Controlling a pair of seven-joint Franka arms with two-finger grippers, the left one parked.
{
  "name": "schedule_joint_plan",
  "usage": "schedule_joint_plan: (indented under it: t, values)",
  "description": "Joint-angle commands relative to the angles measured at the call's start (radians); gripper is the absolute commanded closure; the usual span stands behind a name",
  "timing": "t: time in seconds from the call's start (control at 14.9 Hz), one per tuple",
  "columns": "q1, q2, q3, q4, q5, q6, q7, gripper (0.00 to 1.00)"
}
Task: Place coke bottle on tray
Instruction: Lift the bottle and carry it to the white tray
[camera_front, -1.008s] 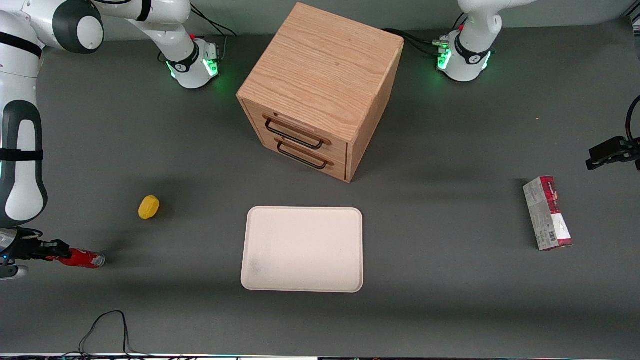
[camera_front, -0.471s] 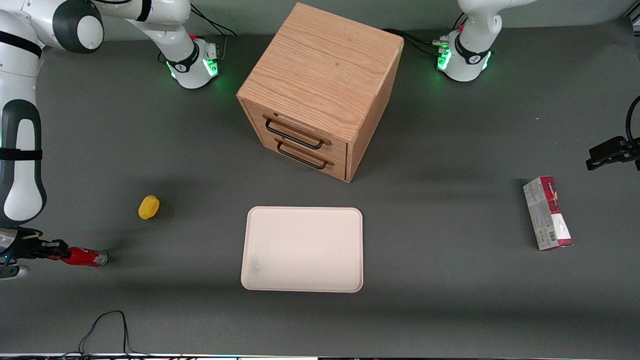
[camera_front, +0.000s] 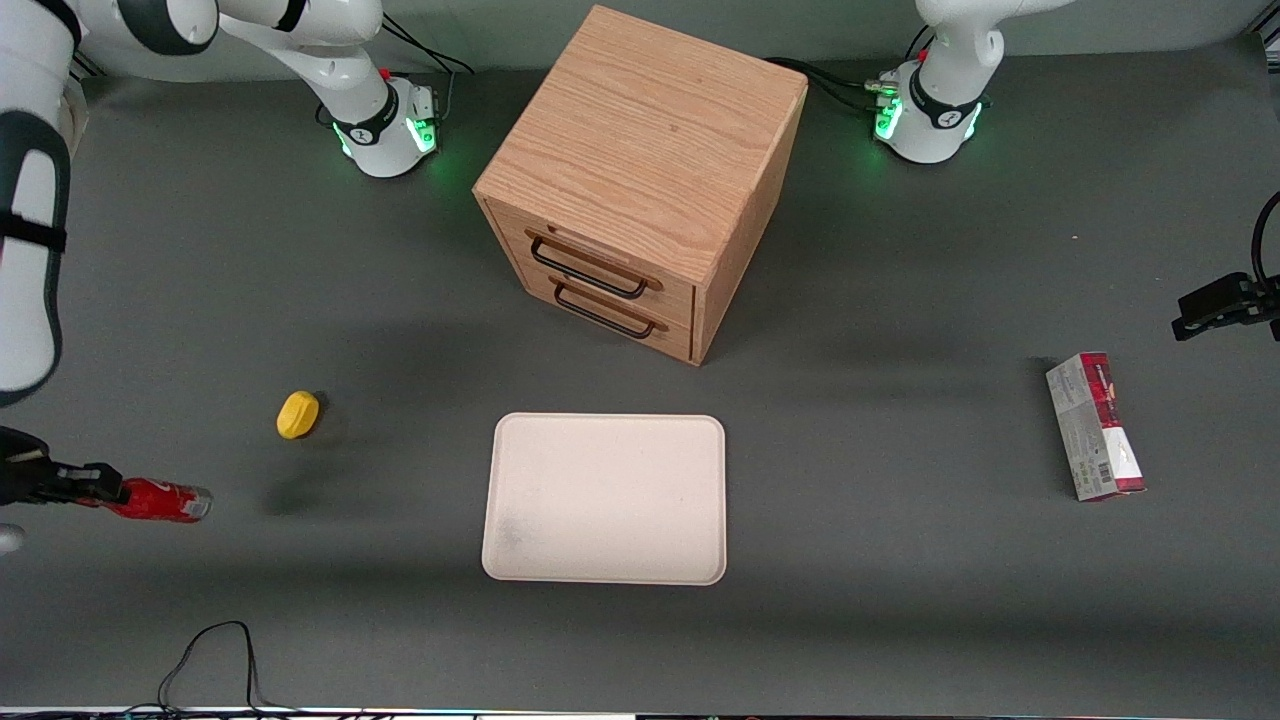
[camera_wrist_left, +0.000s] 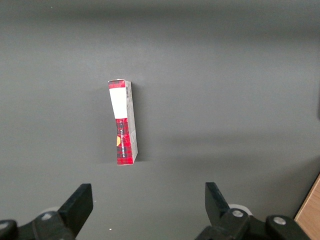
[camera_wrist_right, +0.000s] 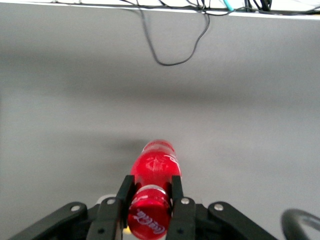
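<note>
The coke bottle (camera_front: 158, 499) is a small glossy red bottle held upright at the working arm's end of the table. My right gripper (camera_front: 108, 493) is shut on its neck, just under the red cap. In the right wrist view the two black fingers (camera_wrist_right: 125, 192) press on the coke bottle (camera_wrist_right: 154, 172) from both sides, cap toward the camera; my gripper (camera_wrist_right: 150, 192) holds it well above the grey table, with its shadow apart from it. The cream tray (camera_front: 520, 545) lies flat mid-table, in front of the drawer cabinet, with nothing on it.
A wooden drawer cabinet (camera_front: 640, 170) stands farther from the front camera than the tray. A small yellow object (camera_front: 297, 414) lies between bottle and tray. A red-and-grey carton (camera_front: 1094, 426) lies toward the parked arm's end, seen too in the left wrist view (camera_wrist_left: 123, 122). A black cable (camera_front: 215, 655) loops at the table's front edge.
My gripper has lifted the bottle well off the table; its shadow now lies apart from it. The arm's upper links have risen.
</note>
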Motion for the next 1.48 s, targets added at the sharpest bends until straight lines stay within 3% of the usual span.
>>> schedule_joint_plan:
  t: [0.0, 0.27, 0.47, 0.81, 1.01, 1.41]
  values:
    - [0.033, -0.023, 0.073, 0.153, -0.033, -0.190, 0.191, 1.00]
    - [0.076, -0.056, 0.309, 0.199, -0.195, -0.261, 0.503, 1.00]
    - [0.115, -0.028, 0.434, 0.186, -0.238, -0.139, 0.729, 1.00]
    - [0.224, 0.104, 0.434, 0.181, -0.252, 0.083, 0.869, 1.00]
    - [0.278, 0.209, 0.428, 0.181, -0.338, 0.172, 0.901, 1.00]
    - [0.280, 0.286, 0.426, 0.092, -0.404, 0.315, 0.886, 1.00]
